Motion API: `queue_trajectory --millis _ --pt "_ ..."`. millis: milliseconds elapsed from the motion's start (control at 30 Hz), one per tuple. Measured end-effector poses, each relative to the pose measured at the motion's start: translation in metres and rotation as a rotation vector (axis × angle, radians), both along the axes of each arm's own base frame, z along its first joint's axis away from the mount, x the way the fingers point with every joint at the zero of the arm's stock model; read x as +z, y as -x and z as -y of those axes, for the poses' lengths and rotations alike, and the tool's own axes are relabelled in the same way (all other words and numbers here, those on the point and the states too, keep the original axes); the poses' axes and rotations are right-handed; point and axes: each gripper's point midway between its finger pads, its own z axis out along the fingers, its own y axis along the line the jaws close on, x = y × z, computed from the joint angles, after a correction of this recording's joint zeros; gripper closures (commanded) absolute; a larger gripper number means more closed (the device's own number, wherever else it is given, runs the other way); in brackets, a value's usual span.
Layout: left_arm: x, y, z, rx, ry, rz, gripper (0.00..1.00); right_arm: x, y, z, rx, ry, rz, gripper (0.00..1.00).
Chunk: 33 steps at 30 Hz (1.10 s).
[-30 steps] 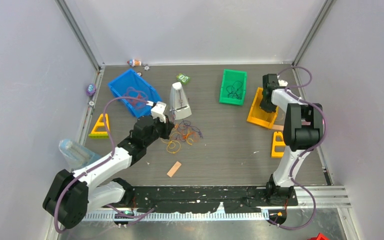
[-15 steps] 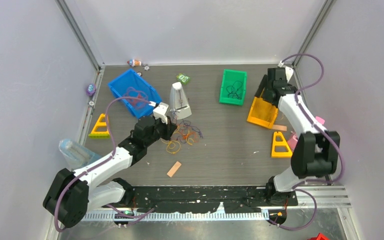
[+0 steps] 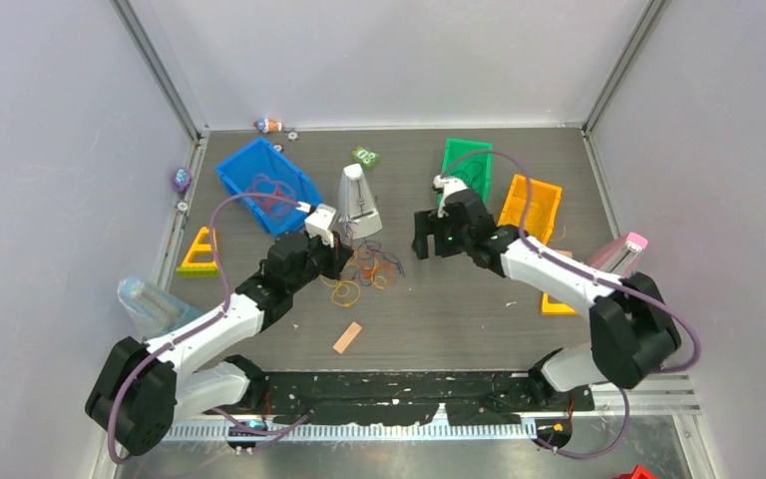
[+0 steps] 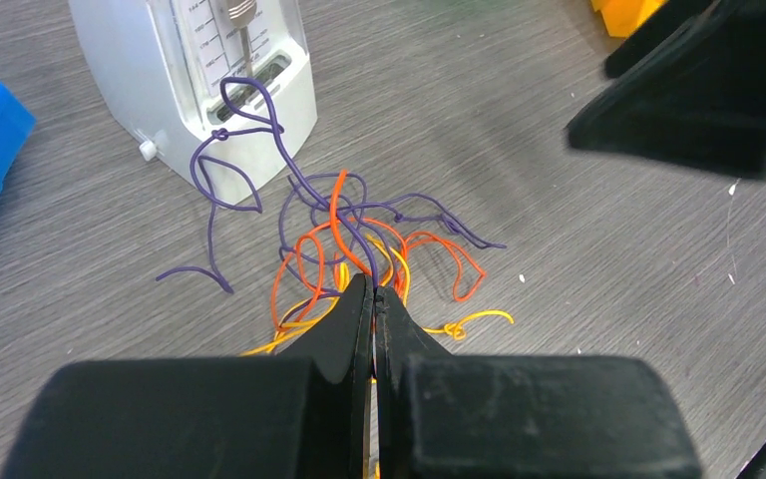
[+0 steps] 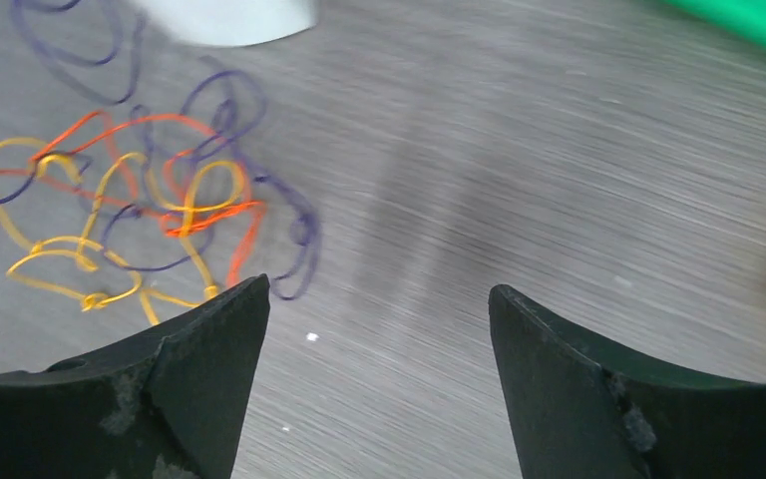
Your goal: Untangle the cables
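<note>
Tabletop point(image 3: 479, 324) cables point(image 4: 311, 261): left fingers point(image 4: 344, 334) pinch them, right fingers point(image 5: 204, 344) spread nearby.

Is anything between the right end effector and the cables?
Nothing visible. The open right end effector faces the cables across bare table; the metronome stands at the tangle's far side, off that line.

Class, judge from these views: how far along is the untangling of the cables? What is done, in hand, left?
Done: a red-pink cable is in the blue bin and a dark one in the green bin; the rest lie in one knotted heap beside the metronome. In hand: the left gripper is shut on strands of the heap; the right gripper hovers open beside it. Left: pulling every colour apart.
</note>
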Motion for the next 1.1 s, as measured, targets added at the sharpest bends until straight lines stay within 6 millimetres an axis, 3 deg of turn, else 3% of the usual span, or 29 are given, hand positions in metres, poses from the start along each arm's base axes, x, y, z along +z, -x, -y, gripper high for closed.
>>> queue_trajectory --millis 100,233,333,367,500,633,733,833,933,1100 --pt "0.001 0.002 0.003 -0.025 0.006 0.002 1.0 -0.021 0.011 -0.04 0.153 -0.022 -0.031 0.17" --pt "0.0 0.008 0.016 -0.107 0.016 -0.003 0.97 -0.035 0.024 -0.069 0.276 -0.076 -0.004 0.12" --pt "-0.005 0.013 0.033 -0.19 0.008 -0.03 0.54 -0.045 0.04 -0.074 0.319 -0.125 0.051 0.1" --pt "-0.007 0.014 0.039 -0.217 -0.004 -0.036 0.45 -0.049 0.045 -0.07 0.318 -0.133 0.068 0.1" --pt "-0.005 0.016 0.052 -0.244 -0.015 -0.054 0.3 -0.048 0.051 -0.054 0.281 -0.148 0.146 0.1" --pt "0.002 0.014 0.035 -0.156 -0.041 -0.042 0.25 -0.023 0.038 -0.059 0.265 -0.198 0.245 0.1" --pt "0.017 0.015 0.011 -0.044 -0.051 -0.031 0.21 -0.014 0.036 -0.064 0.274 -0.225 0.277 0.11" --pt "0.027 0.019 -0.012 0.062 -0.028 -0.042 0.25 -0.009 0.036 -0.068 0.289 -0.244 0.294 0.14" --pt "0.012 0.022 -0.03 0.134 -0.015 -0.1 0.29 -0.008 0.039 -0.074 0.318 -0.256 0.293 0.16" --pt "-0.04 0.028 -0.046 0.203 -0.045 -0.287 0.36 -0.008 0.049 -0.09 0.392 -0.278 0.284 0.2"
